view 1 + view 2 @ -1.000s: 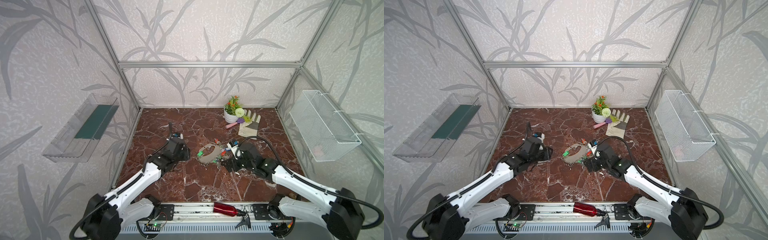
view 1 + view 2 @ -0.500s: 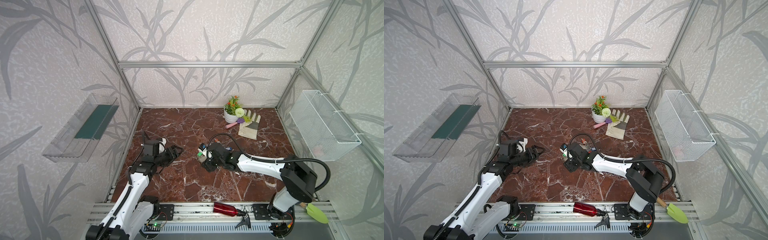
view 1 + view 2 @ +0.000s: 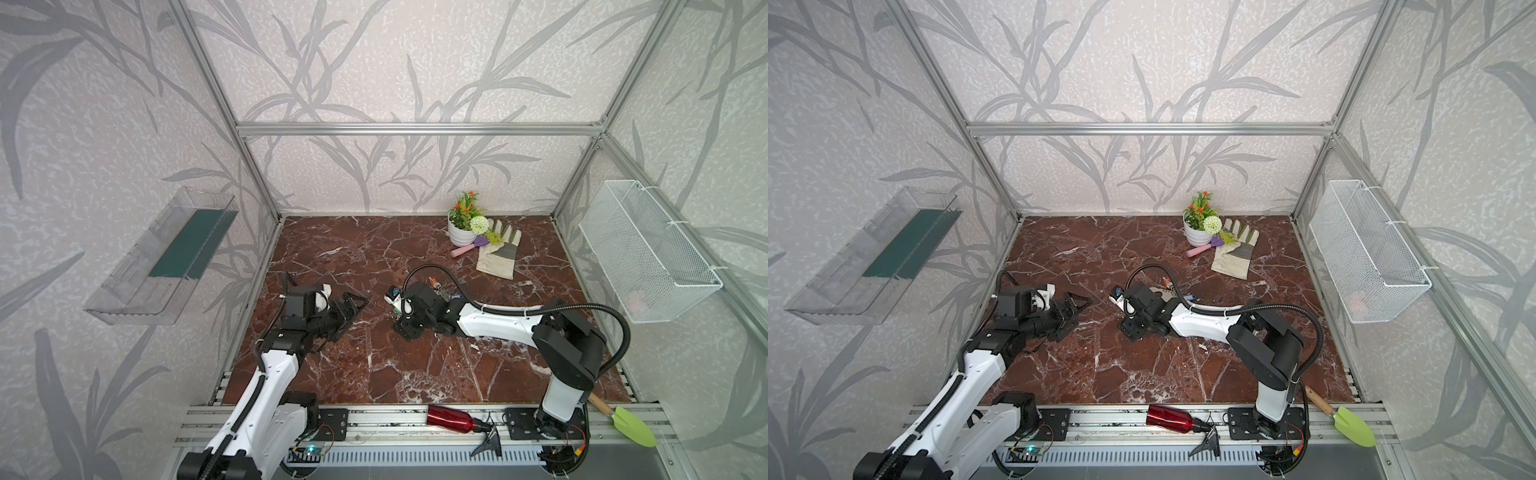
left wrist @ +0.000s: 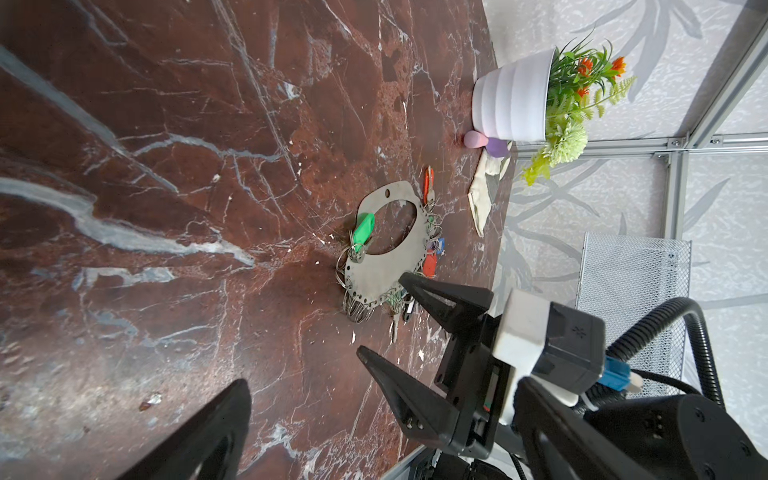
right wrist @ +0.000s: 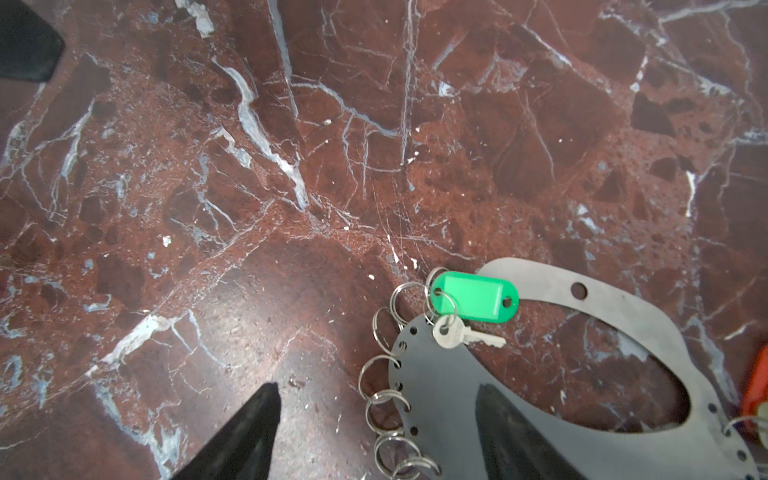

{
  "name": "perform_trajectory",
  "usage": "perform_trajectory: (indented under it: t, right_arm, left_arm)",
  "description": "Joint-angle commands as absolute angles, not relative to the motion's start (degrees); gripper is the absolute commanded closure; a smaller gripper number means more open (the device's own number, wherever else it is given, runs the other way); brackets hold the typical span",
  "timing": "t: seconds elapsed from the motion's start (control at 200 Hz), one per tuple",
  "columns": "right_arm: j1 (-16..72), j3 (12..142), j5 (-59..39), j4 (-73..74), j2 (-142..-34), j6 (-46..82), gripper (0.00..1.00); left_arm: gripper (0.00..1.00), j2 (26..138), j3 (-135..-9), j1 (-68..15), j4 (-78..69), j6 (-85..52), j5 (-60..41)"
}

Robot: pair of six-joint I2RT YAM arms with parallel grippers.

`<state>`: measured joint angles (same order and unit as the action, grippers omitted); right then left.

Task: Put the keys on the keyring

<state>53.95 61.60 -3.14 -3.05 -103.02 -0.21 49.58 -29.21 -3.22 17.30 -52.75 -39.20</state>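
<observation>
Right wrist shows flat grey keyring (image 5: 436, 376) on veined marble table (image 5: 249, 166).

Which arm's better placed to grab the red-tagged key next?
Right, probably. The right pincer hovers open over the keyring, red-tagged key just beside; the left pincer sits far off left.

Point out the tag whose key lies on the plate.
The green tag: its key lies on the plate; the red tag and blue tag lie off the opposite edge.

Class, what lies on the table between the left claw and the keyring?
Nothing: only bare marble tabletop separates the left claw from the keyring, shown in the left wrist view.
</observation>
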Motion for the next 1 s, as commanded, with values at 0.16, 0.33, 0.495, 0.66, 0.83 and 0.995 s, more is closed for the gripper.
perform_trajectory:
  t: [0.16, 0.33, 0.495, 0.66, 0.83, 0.995]
  right_arm:
    - [54.3, 64.5, -4.6, -4.5, -105.2, -2.2, 0.25]
    - [54.3, 65.3, -5.0, -5.3, -105.6, -3.9, 0.27]
    - [54.2, 67.6, -5.3, -6.8, -107.2, -5.3, 0.31]
    - [54.3, 70.2, -5.1, -8.6, -109.3, -6.4, 0.41]
    - [54.2, 71.8, -2.4, -11.0, -110.5, -7.9, 0.51]
    - [54.2, 72.8, 0.0, -12.7, -111.2, -8.4, 0.58]
  left_arm:
    - [0.01, 47.7, -29.0, -2.8, 19.7, -53.4, -40.0]
    - [0.01, 47.4, -28.4, -2.8, 20.2, -53.0, -39.1]
    - [0.01, 47.5, -27.2, -2.9, 17.9, -54.3, -39.7]
    - [0.01, 48.2, -27.3, -2.9, 17.8, -53.6, -38.7]
    - [0.01, 49.3, -27.3, -2.8, 17.1, -52.7, -38.6]
    - [0.01, 50.4, -27.6, -2.8, 16.9, -51.8, -38.7]
